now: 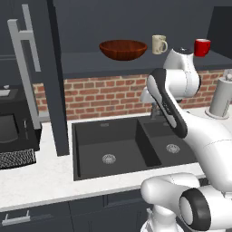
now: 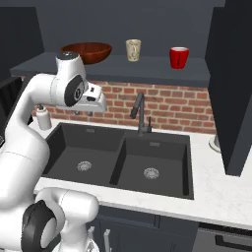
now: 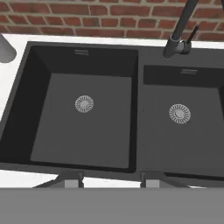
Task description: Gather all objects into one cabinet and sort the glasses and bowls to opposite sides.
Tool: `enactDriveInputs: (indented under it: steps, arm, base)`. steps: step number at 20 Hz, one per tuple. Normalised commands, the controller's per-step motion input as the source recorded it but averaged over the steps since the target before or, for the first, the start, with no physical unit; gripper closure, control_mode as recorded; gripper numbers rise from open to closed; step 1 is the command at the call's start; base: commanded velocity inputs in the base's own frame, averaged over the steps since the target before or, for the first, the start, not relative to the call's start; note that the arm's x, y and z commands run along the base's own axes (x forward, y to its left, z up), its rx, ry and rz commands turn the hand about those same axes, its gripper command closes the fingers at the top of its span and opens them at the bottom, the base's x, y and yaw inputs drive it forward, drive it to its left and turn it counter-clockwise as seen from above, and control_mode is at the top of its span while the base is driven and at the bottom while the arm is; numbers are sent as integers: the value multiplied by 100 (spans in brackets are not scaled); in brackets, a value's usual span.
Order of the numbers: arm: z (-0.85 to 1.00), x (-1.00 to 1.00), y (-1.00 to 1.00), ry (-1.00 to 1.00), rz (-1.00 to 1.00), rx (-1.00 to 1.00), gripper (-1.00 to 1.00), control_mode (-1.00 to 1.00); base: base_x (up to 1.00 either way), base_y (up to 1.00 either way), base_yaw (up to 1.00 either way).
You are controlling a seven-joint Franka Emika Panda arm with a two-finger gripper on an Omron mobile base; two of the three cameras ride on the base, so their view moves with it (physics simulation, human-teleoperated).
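On the dark cabinet shelf (image 1: 90, 63) (image 2: 147, 66) stand the wide red-brown wooden bowl (image 1: 123, 49) (image 2: 88, 51), one cream mug (image 1: 159, 44) (image 2: 133, 50) and the red cup (image 1: 202, 47) (image 2: 179, 57), in that order from left to right. The second cream mug is out of view. My gripper (image 3: 111, 180) (image 2: 83, 113) is open and holds nothing. It hangs below the shelf, pointing down over the left basin of the black sink (image 3: 83, 118). An open cabinet door (image 1: 50, 77) with long silver bar handles stands at the left.
A black double sink (image 1: 118, 149) (image 2: 118, 162) with a dark faucet (image 2: 140, 115) (image 3: 179, 35) sits in the white counter before a brick wall. A tall grey cylinder (image 1: 222, 97) stands at the right, a small bottle (image 2: 43, 118) at the left. Another open door (image 2: 231, 83) hangs at the right.
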Motion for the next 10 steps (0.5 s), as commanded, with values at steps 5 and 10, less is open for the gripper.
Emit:
enactDriveInputs:
  steps: [5, 10]
  arm:
    - [-1, -7, 0, 0, 0, 0, -100, -100]
    - [-11, -79, -12, -16, -2, 0, -100, -100]
  base:
    - [0, 0, 0]
    - [0, 0, 0]
